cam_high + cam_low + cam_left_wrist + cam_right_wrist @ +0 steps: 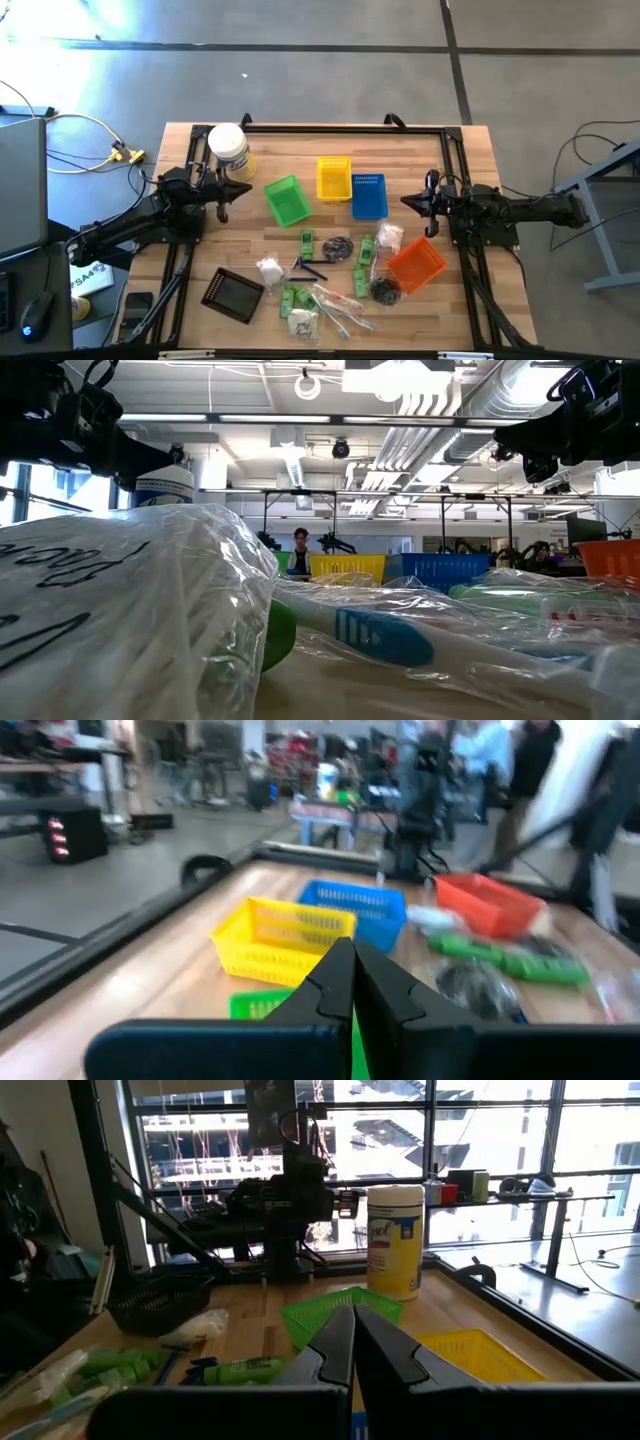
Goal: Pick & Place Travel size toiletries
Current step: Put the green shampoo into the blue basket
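The travel size toiletries lay scattered just in front of the green basket — nothing stood between. Both pincers were pressed closed: left gripper beside it, right gripper past the blue basket. The low view showed a wrapped toothbrush.

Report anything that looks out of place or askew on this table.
The travel toiletries lie loose in a heap on the near half of the table, none in a basket. The orange basket and black tray sit skewed among them; the green basket is tilted too. Nothing looks spilled or broken.
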Available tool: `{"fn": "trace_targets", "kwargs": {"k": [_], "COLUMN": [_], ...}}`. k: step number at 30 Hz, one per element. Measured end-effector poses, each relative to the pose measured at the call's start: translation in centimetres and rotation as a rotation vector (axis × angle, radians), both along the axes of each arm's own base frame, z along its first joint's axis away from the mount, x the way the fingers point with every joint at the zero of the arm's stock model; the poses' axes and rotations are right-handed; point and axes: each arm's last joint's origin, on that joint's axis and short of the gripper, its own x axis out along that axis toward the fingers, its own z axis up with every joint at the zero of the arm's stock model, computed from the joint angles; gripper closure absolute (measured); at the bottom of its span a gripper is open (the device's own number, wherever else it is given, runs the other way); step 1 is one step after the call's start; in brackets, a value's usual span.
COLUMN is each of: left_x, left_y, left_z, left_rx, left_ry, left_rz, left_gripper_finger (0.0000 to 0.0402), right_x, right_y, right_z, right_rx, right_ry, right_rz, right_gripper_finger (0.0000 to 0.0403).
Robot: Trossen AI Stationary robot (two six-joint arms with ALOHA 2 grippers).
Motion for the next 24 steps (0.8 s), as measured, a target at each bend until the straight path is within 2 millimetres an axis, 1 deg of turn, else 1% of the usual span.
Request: {"fn": "trace_targets", "kwargs": {"k": [5, 8, 16, 20, 24], "left_x": [-0.1, -0.1, 0.4, 0.9, 1.8], "left_y": [0.0, 0.0, 0.2, 0.4, 0.8], "left_z": [1.0, 1.1, 0.5, 1.4, 2.4], "left_rx": [0.012, 0.013, -0.022, -0.021, -0.014], "left_ry": [-0.098, -0.104, -0.034, 0.01, 0.068], "left_rz": [0.011, 0.004, -0.013, -0.011, -0.031], "left_gripper_finger": [0.0402, 0.0402, 0.0402, 0.0402, 0.0402], "right_x": [0.1, 0.1, 0.5, 0.7, 0.8], "right_y": [0.0, 0.0, -0.1, -0.3, -0.4], "right_z": [0.1, 0.1, -0.4, -0.6, -0.9], "right_rx": [-0.002, 0.003, 0.006, 0.007, 0.006], "right_ry": [-0.007, -0.006, 0.047, 0.076, 0.1], "right_rz": [-0.007, -0.003, -0.036, -0.091, -0.14], "right_gripper_finger": [0.0399, 0.0399, 0.0399, 0.0399, 0.0399]}}
